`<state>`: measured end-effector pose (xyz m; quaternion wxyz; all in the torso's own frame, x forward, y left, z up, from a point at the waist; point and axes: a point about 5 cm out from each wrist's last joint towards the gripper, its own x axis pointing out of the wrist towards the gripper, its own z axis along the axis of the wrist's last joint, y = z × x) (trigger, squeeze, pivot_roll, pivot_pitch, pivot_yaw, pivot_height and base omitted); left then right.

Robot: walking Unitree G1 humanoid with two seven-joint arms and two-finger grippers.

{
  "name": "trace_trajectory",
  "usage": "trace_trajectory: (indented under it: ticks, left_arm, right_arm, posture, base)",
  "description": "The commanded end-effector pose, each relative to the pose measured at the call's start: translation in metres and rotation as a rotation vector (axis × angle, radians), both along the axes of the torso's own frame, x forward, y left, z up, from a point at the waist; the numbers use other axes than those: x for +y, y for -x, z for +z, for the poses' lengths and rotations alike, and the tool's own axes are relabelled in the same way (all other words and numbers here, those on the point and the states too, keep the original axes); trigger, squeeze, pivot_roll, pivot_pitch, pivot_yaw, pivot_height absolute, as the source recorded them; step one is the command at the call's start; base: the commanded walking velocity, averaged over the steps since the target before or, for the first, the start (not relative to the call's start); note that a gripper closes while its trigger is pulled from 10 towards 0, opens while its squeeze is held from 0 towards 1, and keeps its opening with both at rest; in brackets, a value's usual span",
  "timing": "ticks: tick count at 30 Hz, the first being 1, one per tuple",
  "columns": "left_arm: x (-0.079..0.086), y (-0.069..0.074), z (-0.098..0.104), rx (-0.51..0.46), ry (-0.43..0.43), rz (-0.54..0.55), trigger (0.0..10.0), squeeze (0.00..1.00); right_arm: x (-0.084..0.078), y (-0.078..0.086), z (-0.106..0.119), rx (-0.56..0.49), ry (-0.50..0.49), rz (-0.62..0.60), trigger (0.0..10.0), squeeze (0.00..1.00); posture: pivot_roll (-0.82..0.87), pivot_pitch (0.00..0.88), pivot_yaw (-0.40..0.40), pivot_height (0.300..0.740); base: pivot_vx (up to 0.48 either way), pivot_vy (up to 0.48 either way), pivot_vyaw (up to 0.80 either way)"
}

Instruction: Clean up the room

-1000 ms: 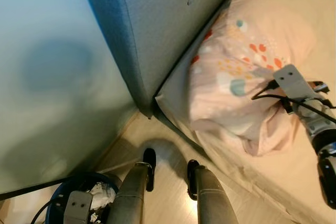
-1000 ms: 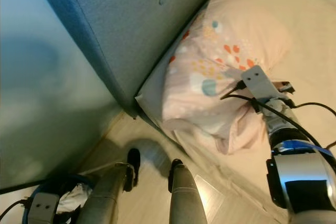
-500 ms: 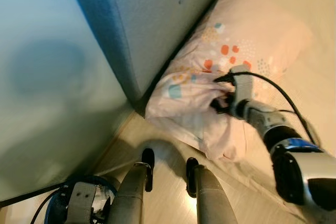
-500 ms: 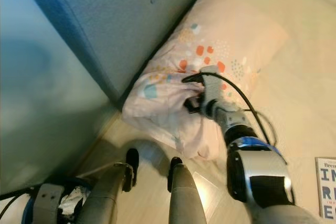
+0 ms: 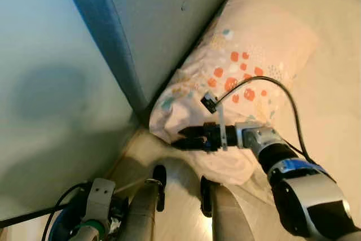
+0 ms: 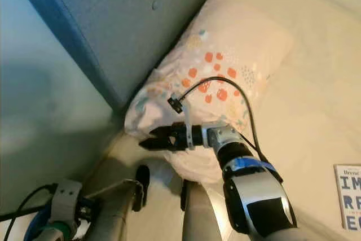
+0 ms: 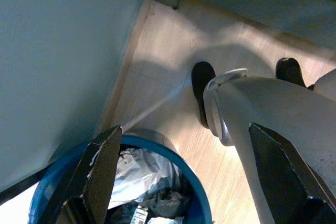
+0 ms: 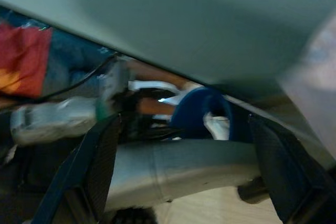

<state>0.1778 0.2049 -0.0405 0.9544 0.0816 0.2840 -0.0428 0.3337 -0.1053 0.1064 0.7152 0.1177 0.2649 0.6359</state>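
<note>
Left eye view is showing the right gripper reaching across the near end of the pillow, its two black fingers spread apart and grasping nothing, their tips pointing toward the lower corner of the blue-grey headboard. A black cable is looping up from the wrist over the pillow's orange and teal dots. The pillow is lying on the bed, pressed along the headboard, with its crumpled near end hanging past the corner of the mattress above the wooden floor.

Left wrist view is looking down past the left gripper, whose fingers are likewise parted and gripping nothing, as it is hanging beside the robot's silver leg. Just below it a blue bin is standing on the floor against the pale wall, and it is holding crumpled white and dark wrappers.

Right eye view is catching the corner of a book lying at the right edge of the bed, which the left eye is missing. Right wrist view is blurred, yet the blue bin is showing between the fingers and a red patch at the far left
</note>
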Motion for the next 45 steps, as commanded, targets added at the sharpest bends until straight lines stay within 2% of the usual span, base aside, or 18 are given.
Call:
trace_trajectory:
  ticks: [1,3,4,5,6,9,14,16,19,24,30,36,38,39,40,42,44,45]
  left_arm:
    - [0.001,0.021,-0.017,0.105,-0.006,-0.002,10.0,0.00]
    - [0.001,0.021,-0.017,0.105,-0.006,-0.002,10.0,0.00]
    - [0.004,0.024,-0.024,0.141,-0.012,0.006,10.0,0.00]
    - [0.004,0.024,-0.024,0.141,-0.012,0.006,10.0,0.00]
    - [0.004,0.025,-0.025,0.149,-0.012,0.010,10.0,0.00]
    - [0.004,0.026,-0.026,0.149,-0.010,0.015,10.0,0.00]
    - [0.002,0.038,-0.024,0.130,0.010,0.031,10.0,0.00]
    - [0.000,0.049,-0.019,0.100,0.019,0.049,10.0,0.00]
    - [0.000,0.061,-0.011,0.068,0.021,0.067,10.0,0.00]
    - [0.003,0.073,0.000,0.034,0.024,0.101,10.0,0.00]
    - [0.007,0.075,0.028,-0.053,0.030,0.120,10.0,0.00]
    - [0.007,0.073,0.044,-0.097,0.022,0.117,10.0,0.00]
    - [0.008,0.073,0.053,-0.117,0.012,0.116,10.0,0.00]
    - [0.008,0.073,0.053,-0.117,0.012,0.116,10.0,0.00]
    - [0.010,0.073,0.055,-0.125,0.007,0.117,10.0,0.00]
    - [0.010,0.073,0.055,-0.125,0.007,0.117,10.0,0.00]
    - [0.012,0.072,0.059,-0.132,-0.002,0.122,10.0,0.00]
    - [0.012,0.072,0.059,-0.132,-0.002,0.122,10.0,0.00]
  right_arm:
    - [-0.004,0.013,-0.012,0.036,0.015,0.093,10.0,0.00]
    - [-0.004,0.013,-0.012,0.036,0.015,0.093,10.0,0.00]
    - [0.004,0.027,-0.041,-0.028,0.168,0.116,10.0,0.00]
    - [0.004,0.027,-0.041,-0.028,0.168,0.116,10.0,0.00]
    - [0.011,0.028,-0.057,-0.065,0.261,0.019,10.0,0.00]
    - [0.019,0.031,-0.075,-0.084,0.365,-0.138,10.0,0.00]
    - [0.037,0.053,-0.094,0.016,0.314,-0.127,10.0,0.00]
    - [0.057,0.069,-0.096,0.101,0.191,-0.023,10.0,0.00]
    - [0.068,0.074,-0.094,0.145,0.135,0.001,10.0,0.00]
    - [0.069,0.068,-0.097,0.098,0.261,-0.055,10.0,0.00]
    - [0.052,0.045,-0.097,-0.087,0.536,-0.202,10.0,0.00]
    - [0.030,0.023,-0.084,-0.189,0.606,-0.324,10.0,0.00]
    - [-0.003,-0.002,-0.064,-0.308,0.674,-0.476,10.0,0.00]
    - [-0.003,-0.002,-0.064,-0.308,0.674,-0.476,10.0,0.00]
    - [-0.018,-0.014,-0.051,-0.360,0.693,-0.551,10.0,0.00]
    - [-0.018,-0.014,-0.051,-0.360,0.693,-0.551,10.0,0.00]
    - [-0.059,-0.038,-0.016,-0.496,0.772,-0.750,10.0,0.00]
    - [-0.059,-0.038,-0.016,-0.496,0.772,-0.750,10.0,0.00]
  posture:
    - [0.00,0.277,0.041,0.695]
    - [0.00,0.277,0.041,0.695]
    - [0.00,0.267,0.039,0.695]
    - [0.00,0.267,0.039,0.695]
    - [0.00,0.274,0.038,0.695]
    - [0.00,0.294,0.037,0.695]
    - [0.03,0.351,0.041,0.695]
    - [0.05,0.410,0.044,0.695]
    - [0.06,0.450,0.043,0.695]
    - [0.07,0.517,0.054,0.695]
    - [0.10,0.610,0.054,0.695]
    - [0.14,0.610,0.041,0.695]
    - [0.15,0.610,0.031,0.695]
    - [0.15,0.610,0.031,0.695]
    - [0.15,0.608,0.029,0.695]
    - [0.15,0.608,0.029,0.695]
    - [0.14,0.599,0.021,0.695]
    - [0.14,0.599,0.021,0.695]
  base:
    - [0.000,0.000,0.00]
    - [0.000,0.000,0.00]
    - [0.000,0.000,0.00]
    - [0.000,0.000,0.00]
    - [0.000,0.000,0.00]
    - [0.000,0.000,0.00]
    - [0.000,0.000,0.00]
    - [0.000,0.000,0.00]
    - [0.000,0.000,0.00]
    - [0.000,0.000,0.00]
    - [0.000,0.000,0.00]
    - [0.000,0.000,0.00]
    - [0.000,0.000,0.00]
    - [0.000,0.000,0.00]
    - [0.000,0.000,0.00]
    - [0.000,0.000,0.00]
    - [0.000,0.000,0.00]
    - [0.000,0.000,0.00]
